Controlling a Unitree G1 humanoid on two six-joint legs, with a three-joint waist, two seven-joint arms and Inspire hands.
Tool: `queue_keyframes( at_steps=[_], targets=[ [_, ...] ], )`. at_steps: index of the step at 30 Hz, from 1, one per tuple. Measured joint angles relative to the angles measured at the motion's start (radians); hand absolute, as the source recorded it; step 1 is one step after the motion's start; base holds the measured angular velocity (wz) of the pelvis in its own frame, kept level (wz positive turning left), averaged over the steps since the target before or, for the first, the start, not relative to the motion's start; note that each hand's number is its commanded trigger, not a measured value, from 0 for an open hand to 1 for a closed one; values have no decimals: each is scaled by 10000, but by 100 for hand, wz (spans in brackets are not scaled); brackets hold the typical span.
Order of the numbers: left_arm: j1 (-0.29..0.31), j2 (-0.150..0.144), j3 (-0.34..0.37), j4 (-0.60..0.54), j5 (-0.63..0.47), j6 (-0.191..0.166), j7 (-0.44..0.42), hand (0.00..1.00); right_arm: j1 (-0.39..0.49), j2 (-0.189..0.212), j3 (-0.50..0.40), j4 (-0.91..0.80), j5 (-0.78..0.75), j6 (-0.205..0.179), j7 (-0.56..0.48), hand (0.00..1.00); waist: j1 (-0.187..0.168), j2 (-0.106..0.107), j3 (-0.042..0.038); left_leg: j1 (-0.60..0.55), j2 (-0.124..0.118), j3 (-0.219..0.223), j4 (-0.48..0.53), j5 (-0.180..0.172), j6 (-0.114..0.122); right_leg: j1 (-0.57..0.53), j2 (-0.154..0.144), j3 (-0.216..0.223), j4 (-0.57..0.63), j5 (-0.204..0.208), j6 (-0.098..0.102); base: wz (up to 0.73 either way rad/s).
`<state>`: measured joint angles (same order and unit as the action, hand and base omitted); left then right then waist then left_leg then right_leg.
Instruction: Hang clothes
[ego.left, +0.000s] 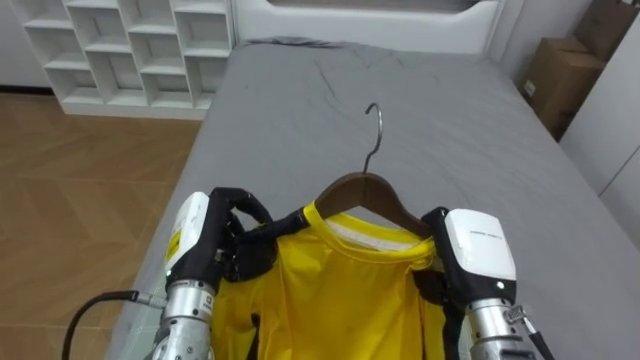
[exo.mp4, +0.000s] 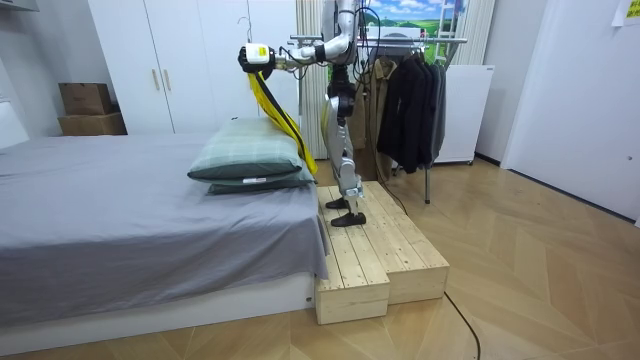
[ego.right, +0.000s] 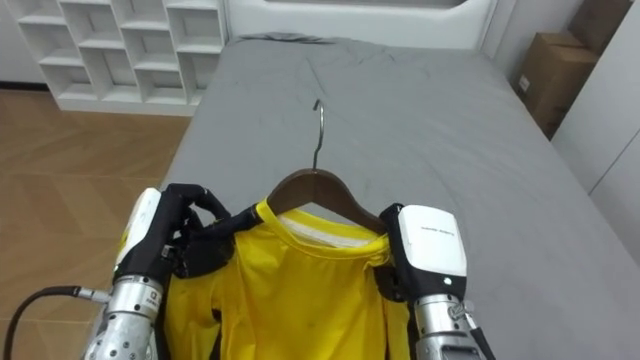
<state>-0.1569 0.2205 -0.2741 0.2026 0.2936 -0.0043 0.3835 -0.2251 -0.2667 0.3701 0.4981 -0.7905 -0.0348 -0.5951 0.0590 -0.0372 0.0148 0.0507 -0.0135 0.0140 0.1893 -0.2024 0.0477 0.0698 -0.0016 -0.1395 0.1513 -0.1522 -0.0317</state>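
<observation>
A yellow shirt (ego.left: 330, 300) hangs on a brown wooden hanger (ego.left: 365, 192), whose metal hook (ego.left: 375, 125) points away from me over the bed. My left hand (ego.left: 200, 240) is curled round the shirt's left shoulder at the hanger's end. At the other shoulder my right hand (ego.left: 472, 250) grips the cloth, its white back turned up. In the room view I stand on a wooden platform (exo.mp4: 375, 250) beside the bed, arms stretched out high, and the shirt (exo.mp4: 275, 110) dangles from them above the pillows.
The grey bed (ego.left: 450, 120) spreads out below the shirt. A white cube shelf (ego.left: 130, 50) stands at the far left, a cardboard box (ego.left: 555, 75) at the far right. Behind me a clothes rack (exo.mp4: 420, 40) carries dark garments (exo.mp4: 410, 100). Two pillows (exo.mp4: 250, 160) lie on the bed.
</observation>
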Motion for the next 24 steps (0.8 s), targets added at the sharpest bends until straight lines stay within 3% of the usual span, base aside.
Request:
queue_keyframes(
  at_steps=[14,16,17,18,24],
  targets=[
    [0,12,-1,0,-11,0,0,97,0,0,-3,23,5,-55,0,100,1,-3,3,6,0,1,-15,0,0,4,1,0,-2,0,0,0],
    [0,14,-1,1,-12,0,-1,55,0,1,-6,54,13,-83,-1,100,0,-3,5,5,0,2,-16,0,0,3,1,0,-2,0,0,0],
    [0,15,-1,1,-15,0,0,11,0,1,-5,55,13,-85,-1,100,0,-3,6,4,0,2,-16,0,0,4,0,0,-2,0,0,0],
    [0,13,2,1,-61,0,1,0,0,0,-5,55,12,-88,-1,100,0,-4,6,4,0,2,-16,0,0,3,0,0,-2,0,0,0],
    [-42,-122,-15,1,-87,-1,6,0,0,13,14,157,-7,-97,65,100,13,-3,8,7,-1,8,-17,0,0,3,-1,4,-2,0,0,0]
  ],
)
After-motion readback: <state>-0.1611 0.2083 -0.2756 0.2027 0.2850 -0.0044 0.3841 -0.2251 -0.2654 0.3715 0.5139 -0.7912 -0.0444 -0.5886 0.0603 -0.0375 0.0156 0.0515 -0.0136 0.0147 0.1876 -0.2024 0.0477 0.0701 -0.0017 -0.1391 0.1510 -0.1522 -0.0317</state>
